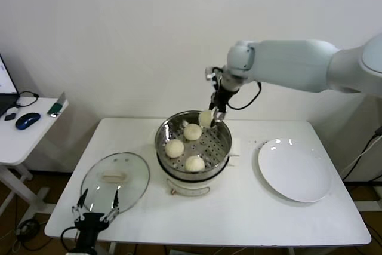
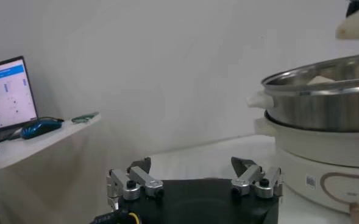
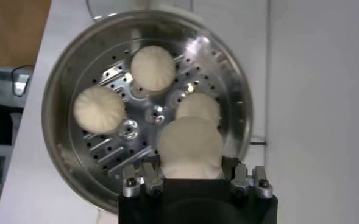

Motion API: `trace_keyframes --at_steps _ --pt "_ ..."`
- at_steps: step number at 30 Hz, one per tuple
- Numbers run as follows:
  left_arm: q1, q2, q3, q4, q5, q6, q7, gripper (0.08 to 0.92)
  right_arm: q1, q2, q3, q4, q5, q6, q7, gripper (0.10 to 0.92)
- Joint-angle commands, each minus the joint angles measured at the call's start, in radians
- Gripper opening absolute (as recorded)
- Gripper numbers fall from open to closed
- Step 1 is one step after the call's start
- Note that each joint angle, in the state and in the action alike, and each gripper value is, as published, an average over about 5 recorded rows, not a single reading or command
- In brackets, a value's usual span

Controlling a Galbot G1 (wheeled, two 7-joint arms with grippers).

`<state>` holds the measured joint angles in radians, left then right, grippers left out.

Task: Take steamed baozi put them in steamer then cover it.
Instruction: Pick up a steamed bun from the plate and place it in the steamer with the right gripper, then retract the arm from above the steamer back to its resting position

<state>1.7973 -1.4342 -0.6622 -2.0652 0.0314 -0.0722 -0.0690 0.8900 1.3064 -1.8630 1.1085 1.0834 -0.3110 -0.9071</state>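
Step in hand: fourth baozi [image 1: 206, 118] clamped in right gripper [image 1: 215, 116], held above far rim of steamer [image 1: 222, 147]. Three baozi [image 1: 186, 146] already seated on perforated floor. Plate [image 1: 294, 169] emptied. Left gripper [image 1: 95, 212] parked near table's front edge beside glass lid [image 1: 114, 178], jaws spread apart, nothing held. Next required: bun lowered into free floor space, released; lid then fitted.

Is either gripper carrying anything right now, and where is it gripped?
The right gripper holds a steamed baozi by its sides, above the far rim of the steamer. The left gripper is open and empty near the glass lid.
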Motion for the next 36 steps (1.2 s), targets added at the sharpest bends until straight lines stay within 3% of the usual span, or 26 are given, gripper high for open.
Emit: trace_keyframes --at_steps 1,18,26,36 --pt "-0.001 0.008 0.0 -0.005 0.001 0.009 0.001 0.823 -0.067 0.045 -0.065 0.076 -0.001 -0.025 0.066 0.662" --pt "-0.013 0.008 0.002 0.019 -0.003 0.007 0.004 0.823 -0.126 0.057 -0.066 -0.001 -0.047 -0.02 0.068 0.668" --pt "-0.018 0.011 -0.003 0.023 -0.006 0.008 0.003 0.823 -0.121 0.048 -0.051 -0.005 -0.055 -0.02 0.058 0.809" --pt "-0.034 0.017 -0.007 0.022 -0.006 0.016 0.002 0.823 -0.025 -0.078 0.017 0.01 -0.031 0.014 -0.031 0.823"
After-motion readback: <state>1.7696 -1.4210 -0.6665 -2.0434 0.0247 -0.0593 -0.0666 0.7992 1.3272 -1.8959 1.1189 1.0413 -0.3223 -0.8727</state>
